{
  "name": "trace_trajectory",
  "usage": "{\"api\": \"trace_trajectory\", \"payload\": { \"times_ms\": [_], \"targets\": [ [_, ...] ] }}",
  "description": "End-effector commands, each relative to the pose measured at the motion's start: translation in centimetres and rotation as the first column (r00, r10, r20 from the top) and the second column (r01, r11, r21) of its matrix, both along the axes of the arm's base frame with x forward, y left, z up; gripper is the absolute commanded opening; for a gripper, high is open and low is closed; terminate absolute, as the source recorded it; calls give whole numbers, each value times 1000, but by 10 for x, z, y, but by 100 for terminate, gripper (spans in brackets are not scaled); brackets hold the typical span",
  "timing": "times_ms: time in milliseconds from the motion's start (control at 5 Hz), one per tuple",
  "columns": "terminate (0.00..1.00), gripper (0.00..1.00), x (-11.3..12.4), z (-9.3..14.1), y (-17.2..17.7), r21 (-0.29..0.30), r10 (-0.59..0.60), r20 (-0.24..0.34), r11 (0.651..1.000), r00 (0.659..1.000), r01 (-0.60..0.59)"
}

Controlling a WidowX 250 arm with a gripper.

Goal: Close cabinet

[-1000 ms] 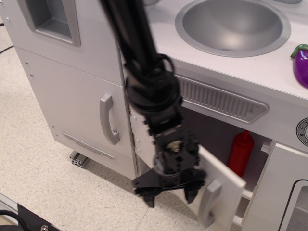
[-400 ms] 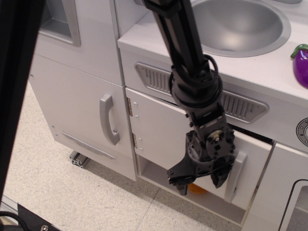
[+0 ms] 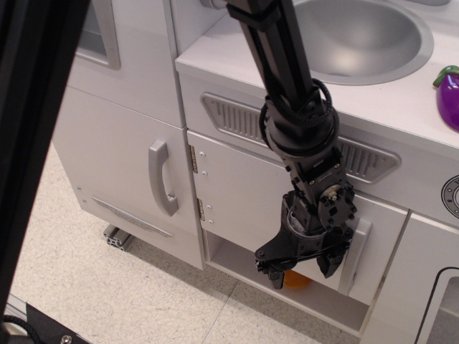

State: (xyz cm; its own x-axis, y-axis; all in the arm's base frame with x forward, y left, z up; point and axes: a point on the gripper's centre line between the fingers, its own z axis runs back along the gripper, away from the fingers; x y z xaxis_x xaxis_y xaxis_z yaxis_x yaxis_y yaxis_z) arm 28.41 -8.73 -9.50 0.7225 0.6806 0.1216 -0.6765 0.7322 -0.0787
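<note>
The cabinet is the white cupboard under the sink. Its flat white door (image 3: 240, 193) has two metal hinges (image 3: 193, 159) on the left and a vertical grey handle (image 3: 356, 256) on the right. The door stands almost flush with the cabinet front; a narrow strip of the inside shows below it, with something orange (image 3: 297, 281) there. My black gripper (image 3: 301, 271) hangs in front of the door's lower right, just left of the handle. Its fingers (image 3: 269, 276) are spread and hold nothing. I cannot tell whether it touches the door.
A larger white door with a grey handle (image 3: 163, 178) is to the left. A round grey sink (image 3: 358, 36) and a purple eggplant (image 3: 450, 97) are on the counter. A door with a black-outlined window (image 3: 437, 308) is at the right. A black arm part (image 3: 32, 122) blocks the left edge.
The door has swung from wide open to almost shut, hiding the red bottle inside. My gripper has moved right and toward the cabinet along with it.
</note>
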Motion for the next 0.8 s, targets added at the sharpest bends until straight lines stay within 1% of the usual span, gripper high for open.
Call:
{"api": "trace_trajectory", "payload": {
  "times_ms": [0, 400, 600],
  "targets": [
    [0, 100, -57, 41, 17, -9, -168, -4, 986, 986, 168],
    [0, 100, -57, 41, 17, -9, -168, -4, 986, 986, 168],
    [100, 100, -57, 41, 17, -9, -168, -4, 986, 986, 168]
  ]
}}
